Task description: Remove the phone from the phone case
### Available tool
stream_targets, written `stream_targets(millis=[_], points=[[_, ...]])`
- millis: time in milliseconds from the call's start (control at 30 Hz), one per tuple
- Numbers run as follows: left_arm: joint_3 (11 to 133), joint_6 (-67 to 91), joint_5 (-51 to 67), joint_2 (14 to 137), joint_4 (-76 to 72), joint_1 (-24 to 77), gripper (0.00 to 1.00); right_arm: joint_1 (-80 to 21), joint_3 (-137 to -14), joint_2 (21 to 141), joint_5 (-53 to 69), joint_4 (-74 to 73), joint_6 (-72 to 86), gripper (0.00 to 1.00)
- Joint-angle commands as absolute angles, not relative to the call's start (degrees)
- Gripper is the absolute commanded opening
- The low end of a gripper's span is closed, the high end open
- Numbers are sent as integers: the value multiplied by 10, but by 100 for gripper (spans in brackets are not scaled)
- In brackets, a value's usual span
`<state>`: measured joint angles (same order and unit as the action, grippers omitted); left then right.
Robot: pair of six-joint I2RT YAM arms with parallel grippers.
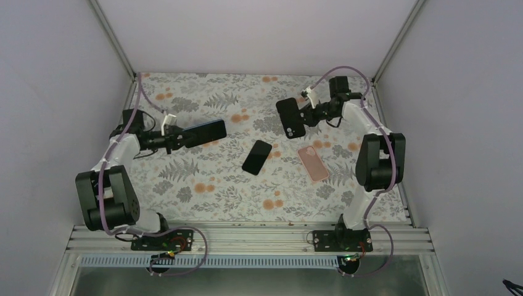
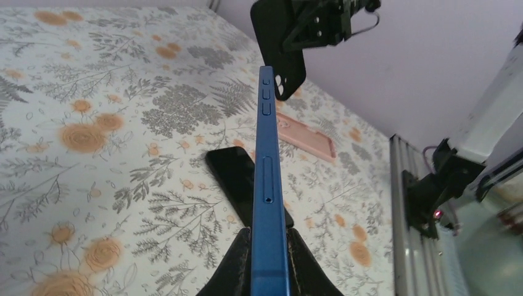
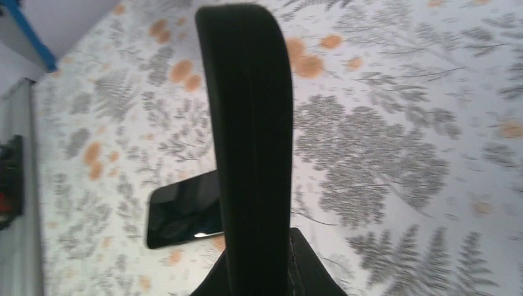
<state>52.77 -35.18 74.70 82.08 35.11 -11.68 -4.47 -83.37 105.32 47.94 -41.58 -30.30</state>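
My left gripper is shut on a blue phone and holds it above the table at the left; in the left wrist view the phone stands edge-on between the jaws. My right gripper is shut on an empty black phone case, held up at the back right; it fills the right wrist view between the jaws and shows in the left wrist view. The phone and case are apart.
A second black phone lies flat mid-table, also in the wrist views. A pink phone case lies to its right on the floral cloth. Grey walls enclose the table.
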Motion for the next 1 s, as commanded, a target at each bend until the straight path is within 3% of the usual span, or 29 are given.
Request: stream_targets(millis=[0,100,200,333,667,800,967], points=[[513,-573,891,855,489,-193,2,-48,-841,1083,610,-476,-289,4],[535,-939,911,972,771,-249,2,-50,-810,1084,624,-467,-267,4],[525,-996,915,1060,778,-295,2,-52,-771,1079,590,-414,-221,4],[499,-1102,911,1072,778,-301,2,-53,-780,1100,583,-419,-217,4],[501,-1103,914,1109,778,-303,3,-55,-827,1179,495,-397,-192,4],[505,-1109,906,1115,778,-304,14,-54,-844,1194,479,-395,-201,8],[519,-1112,889,1119,778,-303,38,-55,-853,1198,473,-389,-204,15]])
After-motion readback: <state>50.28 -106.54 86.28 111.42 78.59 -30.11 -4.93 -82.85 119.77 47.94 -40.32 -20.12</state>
